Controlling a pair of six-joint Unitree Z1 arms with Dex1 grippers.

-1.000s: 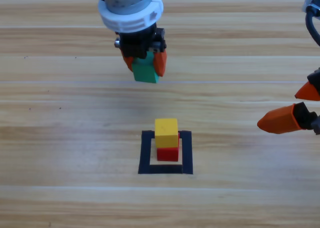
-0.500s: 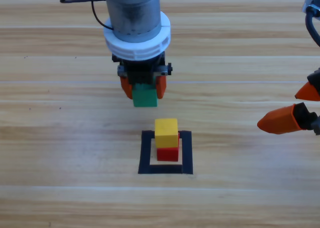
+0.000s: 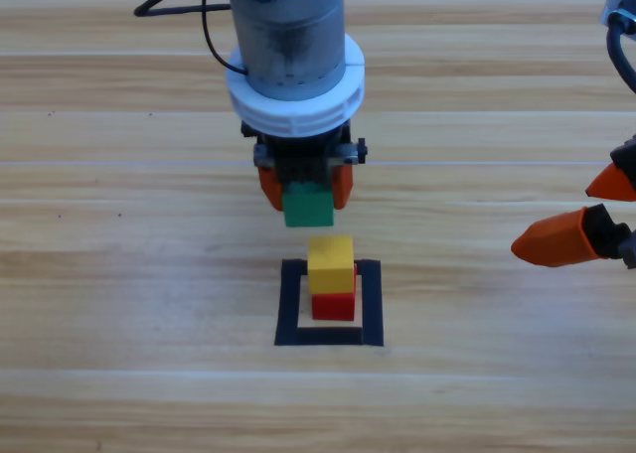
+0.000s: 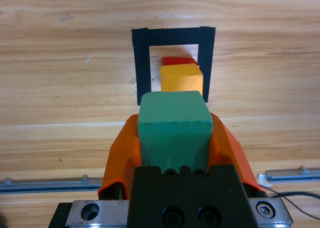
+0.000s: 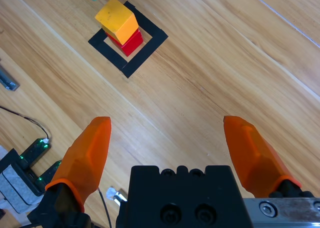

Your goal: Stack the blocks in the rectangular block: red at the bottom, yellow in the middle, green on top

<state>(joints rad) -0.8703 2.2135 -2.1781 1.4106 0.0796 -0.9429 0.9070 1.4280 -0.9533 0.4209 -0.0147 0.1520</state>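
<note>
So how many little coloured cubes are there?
3. The red cube sits inside the black tape square, the yellow cube on top of it, and the green cube is in the left hand.

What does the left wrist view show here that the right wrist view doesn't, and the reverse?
Only the left wrist view: the left gripper shut on the green cube. Only the right wrist view: the right gripper open, empty, and gear with green lights at the table's edge. Both: the yellow cube on the red cube inside the tape square.

Yellow (image 3: 331, 263) on red (image 3: 334, 305) in tape square (image 3: 291, 304); green (image 3: 308, 206) airborne nearby.
</note>
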